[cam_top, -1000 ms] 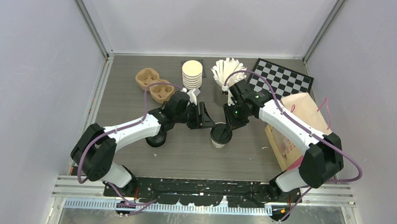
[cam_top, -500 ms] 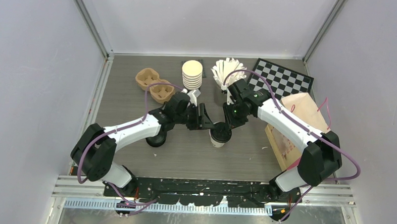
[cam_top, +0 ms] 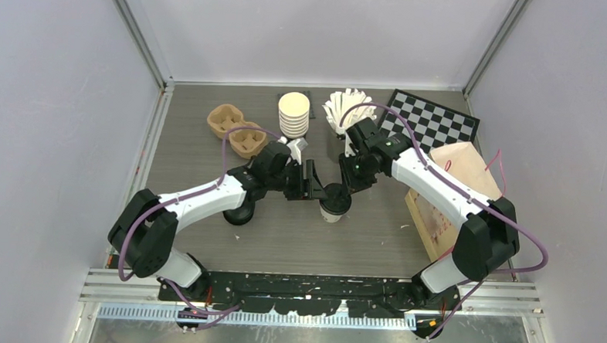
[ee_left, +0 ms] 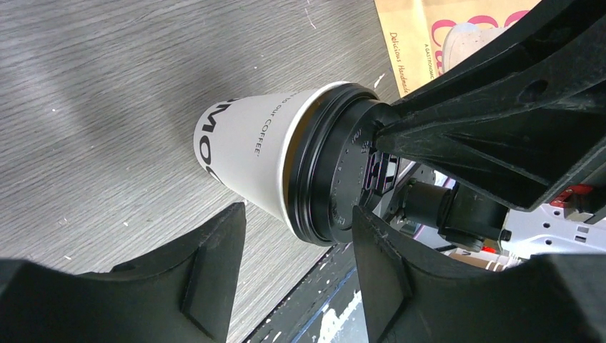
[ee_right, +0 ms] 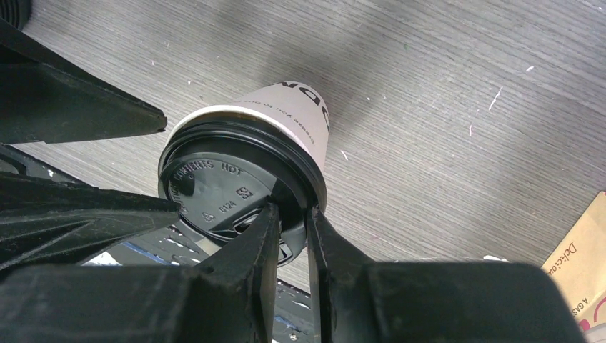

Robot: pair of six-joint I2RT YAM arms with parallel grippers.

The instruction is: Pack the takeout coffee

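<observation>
The takeout coffee (cam_top: 335, 204) stands lid up at mid-table between both arms. The left gripper (ee_left: 298, 214) is spread, loosely straddling the cup wall from the left. The right gripper (ee_right: 290, 211) pinches the black lid's (ee_right: 221, 182) rim. The paper bag (cam_top: 462, 161) lies to the right across open table, and the carrier trays (cam_top: 236, 130) sit far left.
</observation>
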